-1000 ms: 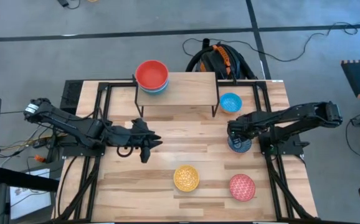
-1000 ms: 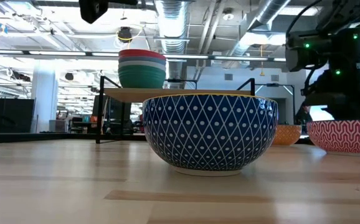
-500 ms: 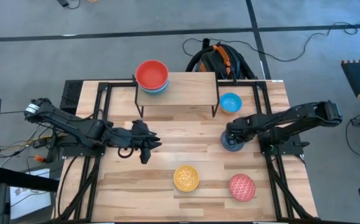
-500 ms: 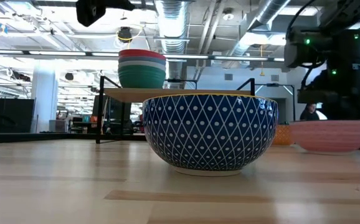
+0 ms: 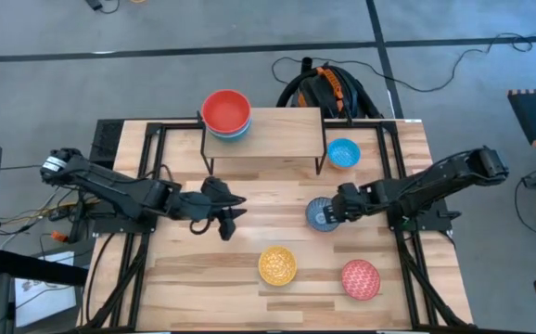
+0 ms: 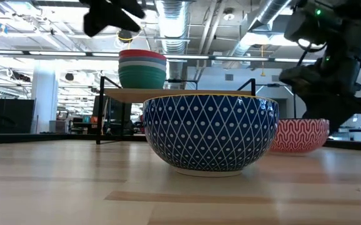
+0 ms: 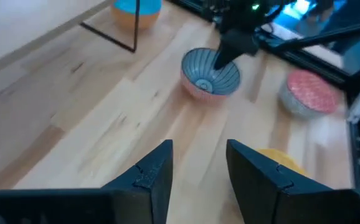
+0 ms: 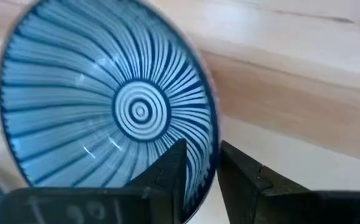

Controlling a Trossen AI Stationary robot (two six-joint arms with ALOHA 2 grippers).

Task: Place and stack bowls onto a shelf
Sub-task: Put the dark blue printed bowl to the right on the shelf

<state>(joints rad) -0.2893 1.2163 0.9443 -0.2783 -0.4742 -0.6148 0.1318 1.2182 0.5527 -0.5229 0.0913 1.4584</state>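
While its 2 fingers pinch the rim of a bowl with a blue striped inside [image 8: 105,112], one finger inside and one outside, the right hand [image 5: 340,208] sits over the middle of the desk [image 5: 249,223], just in front of the shelf's right end. That gripped bowl [image 5: 321,213] shows pinkish on its outer wall in the left wrist view [image 7: 210,73]; it still rests on the desk. Left of it and well apart, the left hand [image 5: 228,216] hovers over the desk in front of the shelf's left end, its fingers [image 7: 152,174] parted with nothing between them.

Behind both hands stands the shelf [image 5: 277,139], a light wooden top on thin black legs. On its left end is a stack of bowls with a red bowl [image 5: 225,110] on top and a blue one showing under it; from the low view the stack [image 6: 142,67] has a green bowl at the bottom. A plain blue bowl [image 5: 343,153] rests on the desk just beside the shelf's right end. Near the front edge lie a yellow-patterned bowl [image 5: 277,264] and a pink-patterned bowl [image 5: 361,278], side by side but apart. A blue bowl with a white lattice pattern [image 6: 210,132] stands close before the low camera
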